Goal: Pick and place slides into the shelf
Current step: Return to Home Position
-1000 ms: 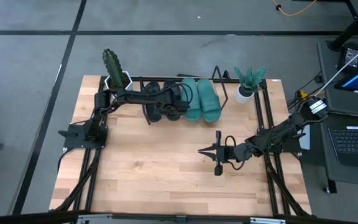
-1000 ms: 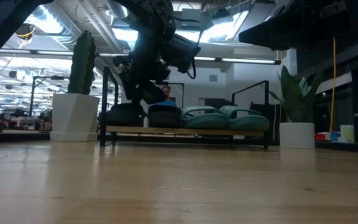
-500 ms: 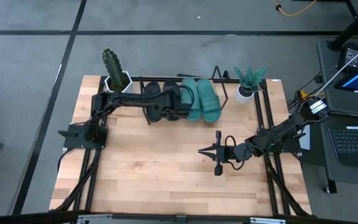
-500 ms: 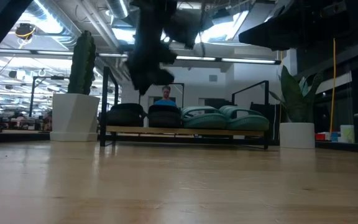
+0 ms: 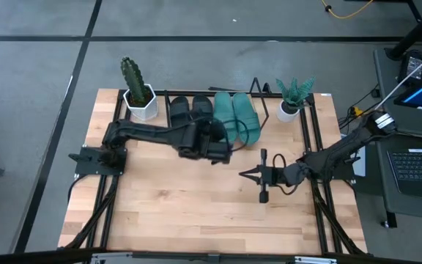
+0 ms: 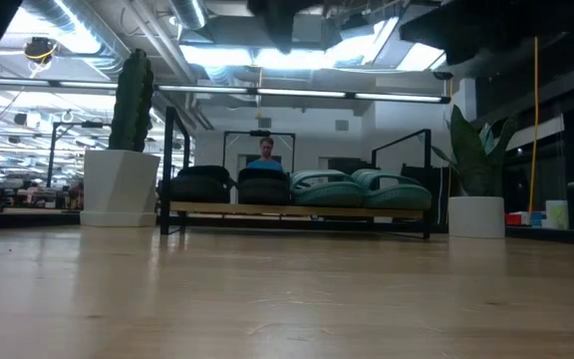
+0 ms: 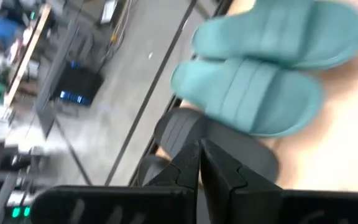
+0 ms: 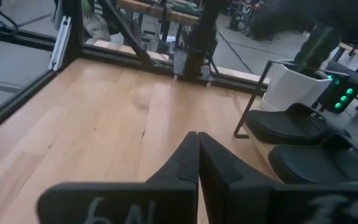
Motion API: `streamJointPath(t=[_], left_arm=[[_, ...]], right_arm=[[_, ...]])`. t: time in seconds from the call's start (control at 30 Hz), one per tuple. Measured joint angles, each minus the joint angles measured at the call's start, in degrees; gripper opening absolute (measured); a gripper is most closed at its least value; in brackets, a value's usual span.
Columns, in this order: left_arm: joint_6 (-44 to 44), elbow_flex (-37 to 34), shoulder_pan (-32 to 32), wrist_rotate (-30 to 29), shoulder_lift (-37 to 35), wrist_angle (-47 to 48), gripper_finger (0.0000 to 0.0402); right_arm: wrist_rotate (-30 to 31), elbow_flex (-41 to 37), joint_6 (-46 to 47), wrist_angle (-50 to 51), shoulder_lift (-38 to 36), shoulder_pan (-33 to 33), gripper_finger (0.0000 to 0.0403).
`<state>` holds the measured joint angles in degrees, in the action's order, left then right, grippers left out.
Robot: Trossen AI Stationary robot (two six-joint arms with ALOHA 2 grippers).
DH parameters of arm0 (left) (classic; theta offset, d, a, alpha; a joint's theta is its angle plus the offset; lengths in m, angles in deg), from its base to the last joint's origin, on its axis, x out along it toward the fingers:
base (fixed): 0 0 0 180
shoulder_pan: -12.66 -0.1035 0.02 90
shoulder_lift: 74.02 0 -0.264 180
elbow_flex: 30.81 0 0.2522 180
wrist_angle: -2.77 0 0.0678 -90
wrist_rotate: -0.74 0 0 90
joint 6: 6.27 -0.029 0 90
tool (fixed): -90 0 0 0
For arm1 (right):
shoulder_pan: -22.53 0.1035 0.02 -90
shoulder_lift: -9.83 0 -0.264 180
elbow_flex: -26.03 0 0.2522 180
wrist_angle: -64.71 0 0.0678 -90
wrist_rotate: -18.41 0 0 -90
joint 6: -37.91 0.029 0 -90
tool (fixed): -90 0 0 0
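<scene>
1. All four slides sit side by side on the shelf (image 6: 297,210) at the far edge of the bench (image 5: 182,209). The black slides (image 5: 179,110) are on the left and the teal slides (image 5: 245,119) on the right. Each one's long axis runs from the near edge of the shelf to the far edge.

2. The left hand (image 7: 199,148) has its fingers pressed together and carries nothing. In the high view it hangs over the bench just in front of the shelf, about where the black pair meets the teal. The low view shows clear air above the row, so the hand is well above the slides.

3. The right hand (image 8: 197,138) is also pressed together and empty. It waits over the right middle of the bench, well apart from the shelf.

4. The left hand is the farther of the two, and the slides lie beyond it, toward the far edge. Its base is at the left side of the bench.

5. Placing looks done, and what is left is folding the arms back. For the left arm that should mean pulling toward its base, away from the row, and staying high so nothing brushes the near ends of the slides.
</scene>
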<state>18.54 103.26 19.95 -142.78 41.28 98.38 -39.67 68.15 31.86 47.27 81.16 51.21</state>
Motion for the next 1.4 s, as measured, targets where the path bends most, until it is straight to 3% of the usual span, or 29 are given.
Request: streamJointPath(t=[0.3,0.53,0.7,0.8,0.93,1.07,1.23,1.4], left_arm=[[-4.31,3.60,6.92,0.88,-2.49,0.74,0.0001],[-1.97,-3.28,9.89,1.65,-10.90,1.32,0.0000],[0.48,-20.48,11.77,1.79,-22.39,-9.30,0.0000],[-2.74,-36.18,12.72,4.30,-31.05,-25.60,0.0000],[-10.09,-58.95,12.13,12.16,-42.51,-51.18,0.0000],[-13.63,-76.30,10.86,16.48,-53.59,-71.20,0.0000],[-16.47,-90.02,9.60,23.15,-65.89,-84.24,0.0000],[-18.82,-98.69,9.55,23.47,-76.02,-88.33,0.0000]], right_arm=[[0.00,0.00,0.25,13.38,-17.47,0.07,0.0003],[0.11,0.00,3.16,27.43,-29.56,0.41,0.0002],[0.03,0.00,5.17,33.27,-33.40,1.75,0.0002],[-0.26,0.00,5.14,33.77,-33.56,2.43,0.0002],[-5.90,0.00,4.07,33.83,-33.56,2.69,0.0004],[-7.06,0.00,3.96,33.86,-34.19,2.69,0.0003],[-7.16,0.00,-0.05,33.86,-36.64,2.62,0.0003],[-7.66,0.00,-2.76,35.52,-42.04,2.62,0.0003]])
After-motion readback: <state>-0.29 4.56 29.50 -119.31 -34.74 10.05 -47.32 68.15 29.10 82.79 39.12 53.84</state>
